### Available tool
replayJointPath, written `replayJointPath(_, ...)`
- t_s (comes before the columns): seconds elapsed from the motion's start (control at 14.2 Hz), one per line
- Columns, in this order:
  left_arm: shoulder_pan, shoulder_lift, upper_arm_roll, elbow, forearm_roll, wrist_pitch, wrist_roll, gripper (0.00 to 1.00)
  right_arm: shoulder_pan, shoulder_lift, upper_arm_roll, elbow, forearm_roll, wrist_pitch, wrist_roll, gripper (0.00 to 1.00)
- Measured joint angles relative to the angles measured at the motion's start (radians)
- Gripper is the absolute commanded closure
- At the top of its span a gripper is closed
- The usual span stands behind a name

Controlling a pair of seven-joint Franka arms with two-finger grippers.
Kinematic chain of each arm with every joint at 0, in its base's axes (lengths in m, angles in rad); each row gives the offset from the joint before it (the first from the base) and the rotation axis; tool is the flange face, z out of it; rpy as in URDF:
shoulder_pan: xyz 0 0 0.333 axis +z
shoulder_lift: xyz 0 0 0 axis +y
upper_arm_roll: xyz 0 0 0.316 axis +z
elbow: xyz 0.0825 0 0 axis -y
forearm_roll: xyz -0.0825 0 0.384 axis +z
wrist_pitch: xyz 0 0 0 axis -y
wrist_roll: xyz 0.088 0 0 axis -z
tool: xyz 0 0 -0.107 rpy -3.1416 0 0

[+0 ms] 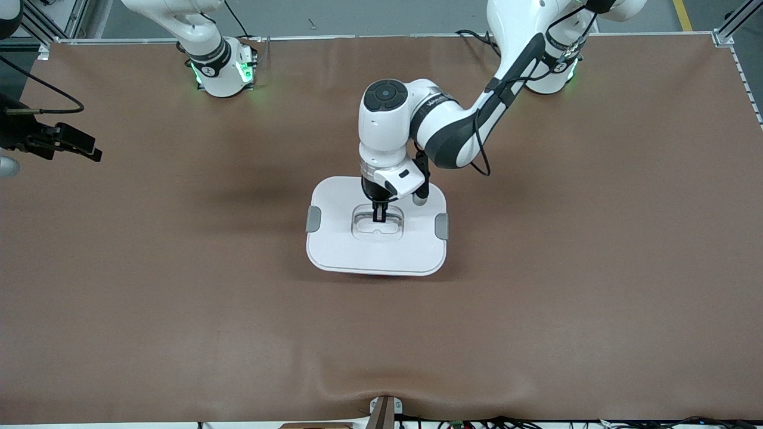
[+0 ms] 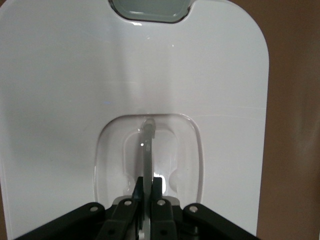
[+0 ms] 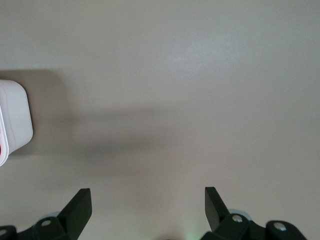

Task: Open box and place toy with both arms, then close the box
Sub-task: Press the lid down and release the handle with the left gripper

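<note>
At the right arm's end of the brown cloth-covered table (image 1: pixel 179 298), the right gripper (image 1: pixel 74 145) hangs over bare cloth, well apart from everything else, waiting. In the right wrist view its black fingers (image 3: pixel 80 207) stand wide apart with nothing between them, and a rounded white corner of the lid (image 3: pixel 15 117) shows at the edge.

Near the middle of the table sits the rectangular tub with rounded corners, the box (image 1: pixel 377 271), covered by its flat white plastic lid (image 1: pixel 340 244). A grey clip (image 1: pixel 313 218) sits on each short side.

The left arm reaches down from its base, and the left gripper (image 1: pixel 380 213) stands upright in the lid's recessed clear handle (image 1: pixel 377 227). In the left wrist view its fingers (image 2: pixel 158 192) are pinched tight on the handle's thin clear bar (image 2: pixel 147 150).

The toy is not visible in any view.
</note>
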Motion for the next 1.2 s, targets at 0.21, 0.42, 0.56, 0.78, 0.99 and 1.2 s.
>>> replayJointPath(0.21, -0.001, 0.006, 0.000, 0.005, 0.000, 0.000, 0.000, 1.00, 0.000, -0.003, 0.005, 0.005, 0.000, -0.024, 0.000, 0.00)
replayJointPath(0.42, -0.008, 0.016, 0.001, 0.013, 0.001, 0.000, -0.003, 1.00, 0.000, -0.005, 0.014, 0.009, 0.000, -0.030, 0.000, 0.00)
replayJointPath(0.56, -0.011, 0.021, 0.003, 0.016, 0.010, 0.000, -0.019, 1.00, 0.000, -0.006, 0.017, 0.021, 0.000, -0.030, 0.001, 0.00)
replayJointPath(0.78, -0.013, 0.023, 0.004, 0.017, 0.018, 0.000, -0.028, 1.00, 0.000, -0.007, 0.018, 0.038, 0.000, -0.037, 0.002, 0.00)
replayJointPath(0.99, -0.021, 0.035, 0.004, 0.018, 0.051, 0.000, -0.034, 1.00, 0.000, -0.007, 0.016, 0.038, 0.000, -0.039, 0.007, 0.00)
replayJointPath(1.2, -0.032, 0.039, 0.004, 0.019, 0.093, -0.002, -0.062, 1.00, 0.000, -0.007, 0.013, 0.038, 0.000, -0.041, 0.008, 0.00)
